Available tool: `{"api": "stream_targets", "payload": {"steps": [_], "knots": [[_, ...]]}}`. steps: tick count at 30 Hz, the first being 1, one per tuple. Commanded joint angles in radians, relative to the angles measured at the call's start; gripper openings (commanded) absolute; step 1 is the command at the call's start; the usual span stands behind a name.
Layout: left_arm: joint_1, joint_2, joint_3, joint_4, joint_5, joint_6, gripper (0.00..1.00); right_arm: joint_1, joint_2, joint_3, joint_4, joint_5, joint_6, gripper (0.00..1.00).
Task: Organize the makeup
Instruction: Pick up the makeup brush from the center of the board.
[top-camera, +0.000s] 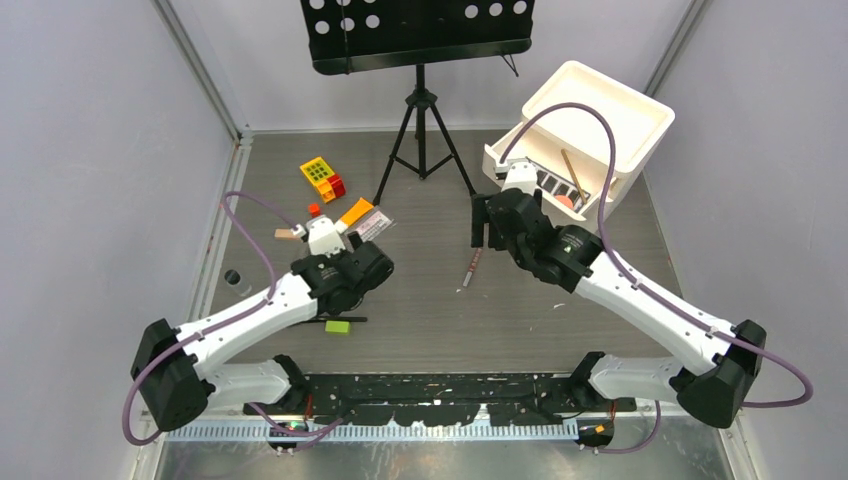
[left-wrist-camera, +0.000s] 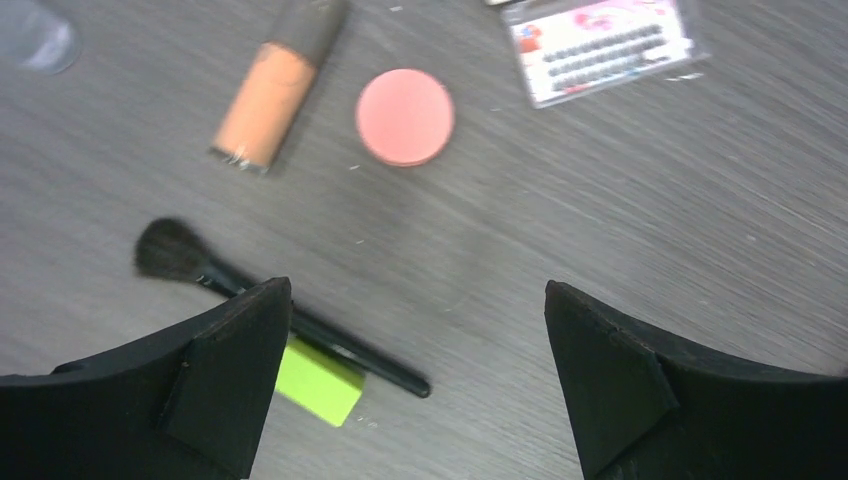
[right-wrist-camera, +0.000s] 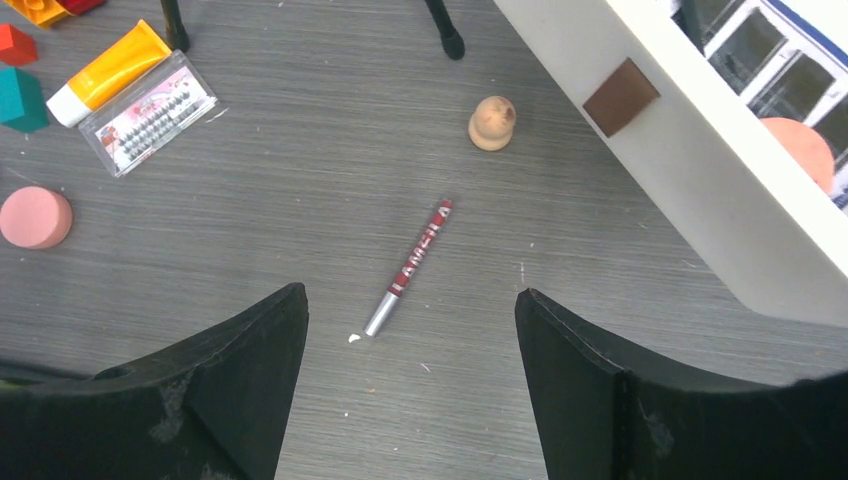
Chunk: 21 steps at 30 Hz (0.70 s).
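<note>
left fingers (left-wrist-camera: 230, 370) wide open, empty, above brush (left-wrist-camera: 350, 352) | right fingers (right-wrist-camera: 240, 370) open, empty, centred over pencil (right-wrist-camera: 415, 262), likely for pickup

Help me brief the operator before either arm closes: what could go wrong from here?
1. The black brush lies right against the green block, so the open left gripper may catch the block along with it.
2. The red pencil is thin and lies flat. The open right gripper above it could roll it aside or slip off it when the fingers close.
</note>
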Motion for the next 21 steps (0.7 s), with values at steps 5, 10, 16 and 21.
{"api": "stream_targets", "payload": {"steps": [5,10,16,21], "knots": [[0.016,-0.099,-0.024,-0.487,-0.07,-0.681,0.96,-0.042,0.039,-0.012,0.123,-0.072,-0.025,0.8],[0.05,-0.066,-0.031,-0.573,0.012,-0.888,0.91,-0.059,0.055,-0.005,0.124,-0.119,-0.031,0.8],[0.096,-0.119,-0.164,-0.356,0.109,-1.008,0.81,-0.061,0.034,-0.011,0.102,-0.13,-0.027,0.8],[0.208,-0.164,-0.253,-0.218,0.173,-0.965,0.77,-0.06,0.018,-0.009,0.08,-0.133,-0.02,0.8]]}}
